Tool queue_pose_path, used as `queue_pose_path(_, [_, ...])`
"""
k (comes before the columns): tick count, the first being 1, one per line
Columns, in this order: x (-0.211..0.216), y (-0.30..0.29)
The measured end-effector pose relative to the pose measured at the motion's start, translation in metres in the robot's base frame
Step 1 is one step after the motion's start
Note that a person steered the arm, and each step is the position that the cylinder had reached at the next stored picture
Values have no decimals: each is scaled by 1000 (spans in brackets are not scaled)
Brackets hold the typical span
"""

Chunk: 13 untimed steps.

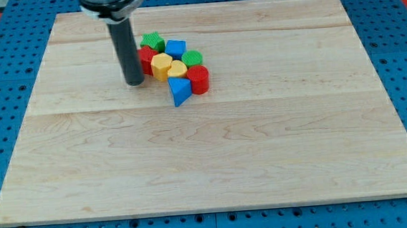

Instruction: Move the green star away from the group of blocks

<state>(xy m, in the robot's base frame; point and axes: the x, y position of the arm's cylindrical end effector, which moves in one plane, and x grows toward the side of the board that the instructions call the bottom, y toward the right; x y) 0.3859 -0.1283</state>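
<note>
Inspecting from the near edge back: the bench (215,171) is bare wood across its whole lower half, then the cluster begins with a blue triangular block (180,92) at its nearest point, touching a red cylinder (199,79) on the view's right. Behind these sit a yellow heart-like block (177,69) and a yellow hexagonal block (160,64), with a red block (146,59) at the view's left, a green rounded block (192,58) at the right and a blue cube-like block (176,47) beyond. The green star (152,41) lies at the far left corner of the group, touching the red block and just beside the blue cube. My tip (134,82) rests on the bench just left of the red block, nearer than the star. My judgement: to do this step well I should bring the tip round between the star and its neighbours, or onto its right flank, and push toward the view's top left, where the board is open; a push from here would likely drive the red block into the pile. This rig carries no claw, so nothing is open, clenched or grasped; the rod only pushes.
</note>
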Motion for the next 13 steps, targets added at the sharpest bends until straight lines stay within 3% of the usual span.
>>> queue_pose_path(1, [-4, -25])
queue_pose_path(2, [-44, -22])
queue_pose_path(4, [-94, 60])
queue_pose_path(5, [-94, 109])
queue_pose_path(6, [-93, 107])
queue_pose_path(8, [-93, 162])
queue_pose_path(11, [-95, 170])
queue_pose_path(13, [-90, 221])
